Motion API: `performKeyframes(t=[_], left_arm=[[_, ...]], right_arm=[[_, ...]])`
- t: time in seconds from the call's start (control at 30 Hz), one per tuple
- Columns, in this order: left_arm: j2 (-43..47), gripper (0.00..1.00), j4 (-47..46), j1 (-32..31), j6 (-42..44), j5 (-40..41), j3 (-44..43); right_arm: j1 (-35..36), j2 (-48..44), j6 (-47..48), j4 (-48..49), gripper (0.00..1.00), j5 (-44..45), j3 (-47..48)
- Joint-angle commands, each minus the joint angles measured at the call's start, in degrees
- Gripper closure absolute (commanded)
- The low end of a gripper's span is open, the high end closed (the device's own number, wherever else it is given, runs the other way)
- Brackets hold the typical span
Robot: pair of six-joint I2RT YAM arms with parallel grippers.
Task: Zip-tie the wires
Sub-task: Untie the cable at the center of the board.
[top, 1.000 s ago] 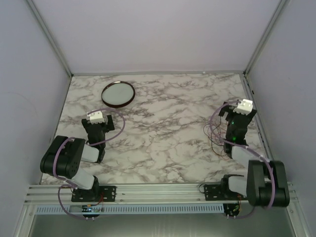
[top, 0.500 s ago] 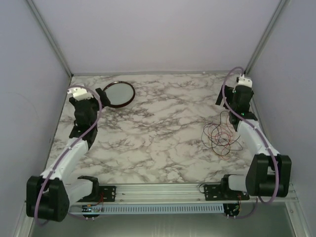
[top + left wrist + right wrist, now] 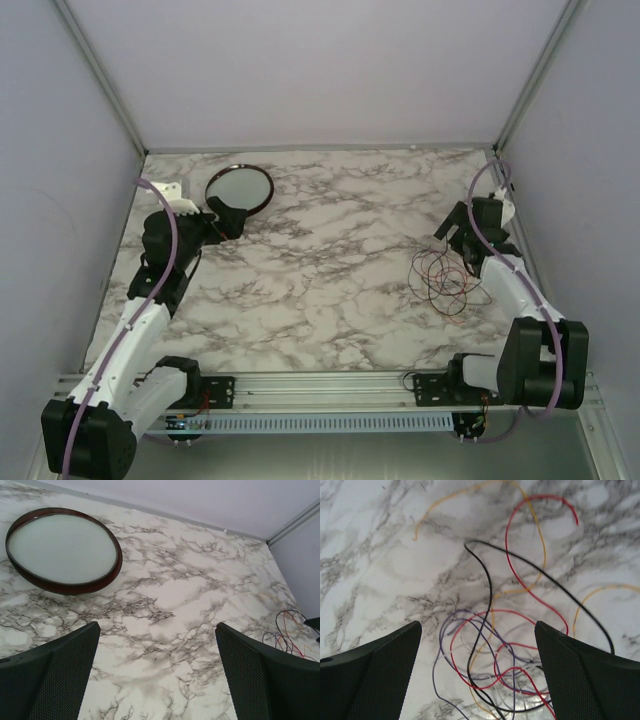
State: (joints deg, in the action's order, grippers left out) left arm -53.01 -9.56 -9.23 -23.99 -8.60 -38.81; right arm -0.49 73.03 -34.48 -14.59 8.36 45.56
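Thin wires (image 3: pixel 490 630) lie in a loose pile.
The right gripper (image 3: pixel 477 667) hangs over them, wide apart. The left gripper (image 3: pixel 157 672), wide apart too, is near the dish (image 3: pixel 67 587).

Left pincer (image 3: pixel 156 627) spread wide above the marble counter (image 3: pixel 175 605).
A round dark-rimmed dish (image 3: pixel 60 550) lies upper left; thin red and black wires (image 3: pixel 287 632) show far right, well apart from it.
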Motion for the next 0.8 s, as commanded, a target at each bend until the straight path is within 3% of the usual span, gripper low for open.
performKeyframes(t=[0.0, 0.47, 0.67, 0.77], left_arm=[[1.3, 0.00, 1.7, -0.3, -0.7, -3.3, 0.8], [1.7, 0.00, 0.6, -0.6, -1.8, -5.0, 2.8], [2.3, 0.00, 0.9, -0.7, -2.2, -5.0, 2.7], [2.3, 0.00, 1.0, -0.7, -1.9, -4.6, 2.8]], right_arm=[[-0.6, -1.6, -8.5, 4.0, 0.06, 0.0, -4.5], [-5.7, 15.3, -10.9, 17.4, 0.06, -0.5, 3.8], [-6.1, 20.8, -11.1, 17.7, 0.07, -2.1, 8.9], [-6.3, 23.3, -10.7, 17.7, 0.13, -1.8, 10.8]])
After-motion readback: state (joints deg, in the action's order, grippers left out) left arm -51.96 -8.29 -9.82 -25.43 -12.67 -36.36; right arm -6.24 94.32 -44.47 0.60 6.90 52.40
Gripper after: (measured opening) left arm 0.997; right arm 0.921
